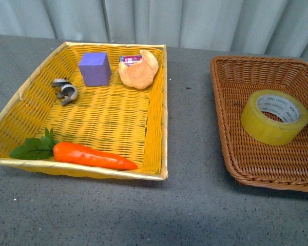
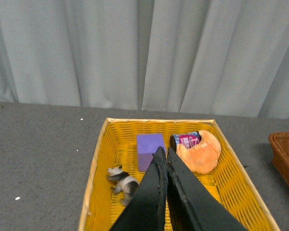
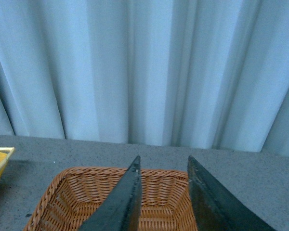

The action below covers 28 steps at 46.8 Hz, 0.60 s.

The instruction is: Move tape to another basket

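1. Pale curtains hang behind a grey speckled surface. It carries two woven trays, apart from each other: a bright yellow tray on the left and a brown wicker basket on the right.
2. The tape lies inside the brown basket with its hole facing up, slightly tilted. Nothing grips it or touches it.
3. The yellow tray holds a toy carrot along its near rim, a purple block and a bread roll at the far end, and a small toy animal. There is no tape in it.
4. The right pincer is held back on the near side of the brown basket with its fingers apart and nothing between them. The tape is out of sight in the right wrist view.
5. The left pincer is held back on the near side of the yellow tray with its fingers pressed together on nothing, pointing toward the block.
6. The tape seems to be in the basket it was meant for, so what remains is probably only to clear the arms away.
7. If the right arm swings low, a finger could catch the basket's sloping wall and drag it across the surface.
8. If the right arm dips into the basket, a finger could knock the tilted roll onto its edge and send it rolling toward the rim.
9. If the left arm sinks into the tray, it could shove the block or the toy animal.
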### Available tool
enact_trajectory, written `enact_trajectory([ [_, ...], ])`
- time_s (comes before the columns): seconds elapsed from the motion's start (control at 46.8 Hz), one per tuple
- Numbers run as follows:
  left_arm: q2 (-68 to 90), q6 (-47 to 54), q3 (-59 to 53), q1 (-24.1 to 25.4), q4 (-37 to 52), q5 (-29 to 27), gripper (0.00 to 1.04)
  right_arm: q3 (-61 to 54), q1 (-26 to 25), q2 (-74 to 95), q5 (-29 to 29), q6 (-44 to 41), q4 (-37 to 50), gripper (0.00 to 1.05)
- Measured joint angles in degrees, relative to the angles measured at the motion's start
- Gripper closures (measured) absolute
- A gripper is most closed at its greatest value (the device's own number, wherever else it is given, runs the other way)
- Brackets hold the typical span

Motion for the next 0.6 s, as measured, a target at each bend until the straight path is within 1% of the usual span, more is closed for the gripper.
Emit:
enact_trajectory([
  [0.043,-1.7,0.2,-1.4,0.4,0.0,0.3,1.01,-2.4,0.2,-2.1,0.2,0.1,0.2,0.84],
  [0.064,-2.1,0.2,-1.7,0.6,0.0,0.4,1.01,-3.1,0.2,-2.6,0.2,0.1,0.2,0.86],
  [0.107,-4.0,0.3,-3.3,1.2,-0.2,0.7,1.01,-6.0,0.5,-4.5,0.5,0.1,0.2,0.95],
  [0.128,-4.7,0.3,-3.8,1.4,-0.3,0.8,1.01,-6.6,0.8,-4.9,1.0,0.1,0.2,0.97],
  [0.149,-5.4,0.3,-4.4,1.7,-0.5,0.9,1.01,-8.2,1.5,-6.0,2.4,0.2,0.1,1.02],
  [0.171,-5.8,0.3,-4.7,1.8,-0.6,1.0,1.01,-8.7,1.7,-6.4,2.6,0.2,0.1,1.04],
  [0.32,-11.5,0.4,-8.5,2.7,-2.7,2.5,1.01,-15.0,3.0,-13.9,2.7,0.3,-1.2,1.04],
  [0.363,-13.6,0.4,-9.6,4.6,-3.8,5.4,1.01,-16.7,2.9,-16.4,2.7,0.3,-1.9,1.04],
  [0.406,-16.0,0.4,-10.7,6.2,-5.0,6.1,1.01,-18.3,3.0,-18.9,2.7,0.4,-2.8,1.04],
  [0.448,-17.0,0.4,-11.1,6.7,-5.7,6.0,1.01,-19.5,3.0,-20.7,2.7,0.4,-3.5,1.04],
  [0.512,-17.6,0.4,-13.0,7.0,-3.3,6.3,1.01,-21.2,3.0,-23.8,2.7,0.4,-5.0,1.04],
  [0.598,-19.3,0.4,-14.8,7.0,-4.6,6.5,1.01,-22.3,3.0,-30.1,2.7,0.4,-11.2,1.04],
])
